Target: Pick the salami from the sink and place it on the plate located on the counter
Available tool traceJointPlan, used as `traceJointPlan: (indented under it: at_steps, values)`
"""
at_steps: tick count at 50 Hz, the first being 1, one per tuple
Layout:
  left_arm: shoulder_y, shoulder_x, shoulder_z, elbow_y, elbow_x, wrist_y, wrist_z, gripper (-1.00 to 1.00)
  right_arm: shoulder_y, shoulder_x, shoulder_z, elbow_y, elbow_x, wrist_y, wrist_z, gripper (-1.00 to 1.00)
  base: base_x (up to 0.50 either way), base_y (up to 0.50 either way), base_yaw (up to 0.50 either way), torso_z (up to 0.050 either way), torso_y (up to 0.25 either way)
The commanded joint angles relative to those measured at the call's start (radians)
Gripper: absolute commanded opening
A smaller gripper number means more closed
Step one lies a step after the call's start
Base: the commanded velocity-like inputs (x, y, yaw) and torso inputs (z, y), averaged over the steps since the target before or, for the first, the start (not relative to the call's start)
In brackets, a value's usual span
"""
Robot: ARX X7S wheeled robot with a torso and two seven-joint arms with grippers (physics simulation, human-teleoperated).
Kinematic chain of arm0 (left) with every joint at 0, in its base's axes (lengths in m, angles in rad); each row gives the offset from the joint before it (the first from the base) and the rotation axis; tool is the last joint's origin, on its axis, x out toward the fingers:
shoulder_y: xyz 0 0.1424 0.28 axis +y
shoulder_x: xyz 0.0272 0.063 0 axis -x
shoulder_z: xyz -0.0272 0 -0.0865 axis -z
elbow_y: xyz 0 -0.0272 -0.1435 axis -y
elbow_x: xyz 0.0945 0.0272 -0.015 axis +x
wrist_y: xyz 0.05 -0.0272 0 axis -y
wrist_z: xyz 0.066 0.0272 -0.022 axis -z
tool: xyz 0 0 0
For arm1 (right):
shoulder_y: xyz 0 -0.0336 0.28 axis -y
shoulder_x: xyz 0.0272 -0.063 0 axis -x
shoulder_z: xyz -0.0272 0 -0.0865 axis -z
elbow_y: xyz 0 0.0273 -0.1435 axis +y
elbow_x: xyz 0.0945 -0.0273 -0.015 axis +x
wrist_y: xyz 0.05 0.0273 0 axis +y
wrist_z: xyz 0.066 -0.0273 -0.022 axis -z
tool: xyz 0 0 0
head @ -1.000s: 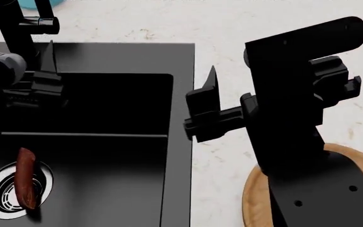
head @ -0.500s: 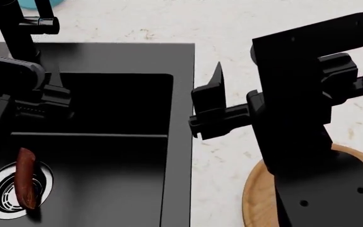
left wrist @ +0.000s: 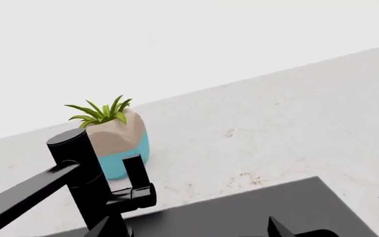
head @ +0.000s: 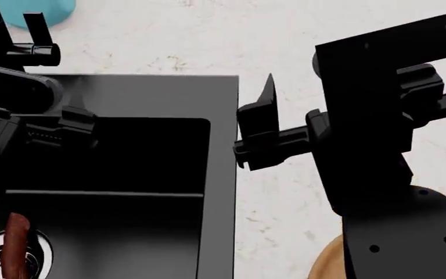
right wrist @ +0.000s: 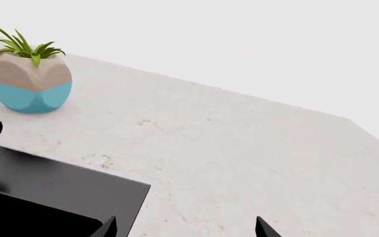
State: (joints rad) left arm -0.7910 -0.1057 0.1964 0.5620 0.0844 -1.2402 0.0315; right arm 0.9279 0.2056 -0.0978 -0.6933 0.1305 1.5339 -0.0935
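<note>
Head view: the matte-black sink [head: 130, 174] fills the left half of the frame, set into the speckled cream counter [head: 285, 35]. The salami [head: 15, 244] lies at the lower left corner, resting across the silver drain [head: 41, 250] on the basin floor, its lower end cut off by the frame edge. The black faucet [head: 6, 40] stands at the upper left, with the blue base of a plant pot [head: 41, 9] at the top edge beside it. The left gripper [head: 68, 131] sits at the left edge above the sink's rear portion, well apart from the salami; its fingers are lost against the black basin here. The right gripper [head: 266, 125] hangs at centre over the counter just beside the sink's right rim, holding nothing. A sliver of the wooden plate [head: 325, 261] shows at the lower right, mostly hidden by the right arm [head: 378, 145].

Left wrist view: two fingertips [left wrist: 278, 228] enter at the bottom edge, set wide apart with nothing between them; faucet and pot stand behind the sink.

Right wrist view: two fingertips [right wrist: 263, 228] at the bottom edge, likewise spread and empty, over the counter at the sink's corner.
</note>
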Motion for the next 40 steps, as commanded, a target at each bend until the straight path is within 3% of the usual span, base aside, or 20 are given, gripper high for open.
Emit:
traceJointPlan:
  at_steps: [1, 20, 32, 35, 40]
  values:
    - [0.015, 0.018, -0.022, 0.031, 0.002, 0.043, 0.020, 1.00, -0.007, -0.008, -0.008, 0.002, -0.012, -0.005, -0.015, 1.00, 0.27, 0.00, 0.00, 0.000, 0.000]
    - [0.023, 0.004, -0.006, 0.059, -0.006, 0.002, 0.002, 1.00, -0.009, -0.005, -0.012, 0.002, 0.002, -0.015, -0.010, 1.00, 0.07, 0.00, 0.00, 0.000, 0.000]
    - [-0.056, -0.051, 0.057, 0.025, 0.054, -0.320, -0.048, 1.00, -0.010, -0.002, -0.016, 0.008, 0.011, -0.021, -0.009, 1.00, 0.00, 0.00, 0.00, 0.000, 0.000]
    - [-0.046, -0.037, 0.047, -0.010, 0.125, -0.330, 0.006, 1.00, -0.010, -0.001, -0.017, 0.007, 0.014, -0.017, -0.009, 1.00, 0.00, 0.00, 0.00, 0.000, 0.000]
    - [-0.027, 0.035, 0.063, -0.114, 0.491, -0.330, 0.290, 1.00, -0.008, 0.001, -0.018, 0.001, 0.018, -0.011, -0.006, 1.00, 0.00, 0.00, 0.00, 0.000, 0.000]
